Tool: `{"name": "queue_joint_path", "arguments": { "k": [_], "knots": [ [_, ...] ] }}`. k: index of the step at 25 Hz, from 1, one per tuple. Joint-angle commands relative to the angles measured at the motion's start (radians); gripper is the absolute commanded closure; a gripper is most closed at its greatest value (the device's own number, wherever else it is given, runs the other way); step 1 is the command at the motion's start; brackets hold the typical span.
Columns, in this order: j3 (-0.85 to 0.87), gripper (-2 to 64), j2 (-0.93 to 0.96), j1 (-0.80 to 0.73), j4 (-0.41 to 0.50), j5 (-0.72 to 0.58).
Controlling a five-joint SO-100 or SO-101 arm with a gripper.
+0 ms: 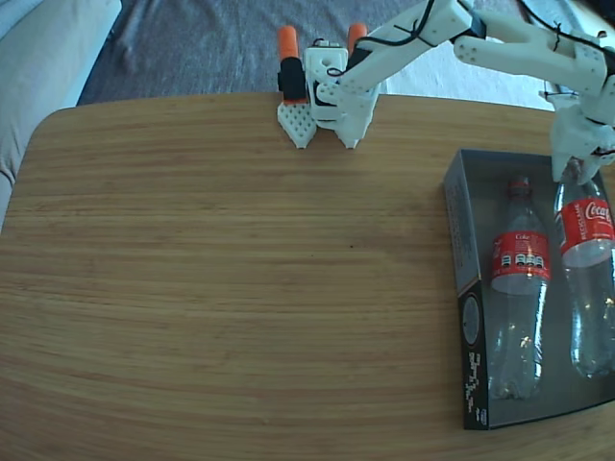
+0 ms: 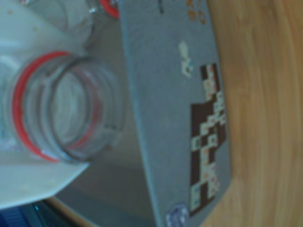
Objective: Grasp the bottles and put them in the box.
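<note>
Two clear Coca-Cola bottles with red labels are in the box, a shallow tray at the table's right edge. The left bottle lies flat, neck toward the far side. The right bottle lies beside it, and its neck end looks raised. My gripper is clamped around that neck. In the wrist view the open mouth and red neck ring sit between my white fingers. My gripper is shut on it. The box's grey wall runs alongside, and the other bottle's red ring peeks in at the top.
The arm's base is fixed at the far table edge with orange-handled clamps. The wooden table stretches to the left of the box. A grey sofa and a carpet lie beyond the table.
</note>
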Motion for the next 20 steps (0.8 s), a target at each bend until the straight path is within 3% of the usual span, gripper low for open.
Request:
{"name": "queue_joint_path", "arguments": {
  "k": [1, 5, 11, 13, 20],
  "knots": [
    [-0.058, 56.7, 0.037, -0.008, 0.002, -0.003],
    [-0.066, 42.1, 0.035, -0.008, 0.023, -0.002],
    [-0.058, 27.1, 0.04, -0.003, 0.058, -0.002],
    [-0.058, 24.6, 0.041, 0.0, 0.061, -0.002],
    [-0.089, 25.0, 0.046, 0.046, 0.087, -0.002]
  ]
}}
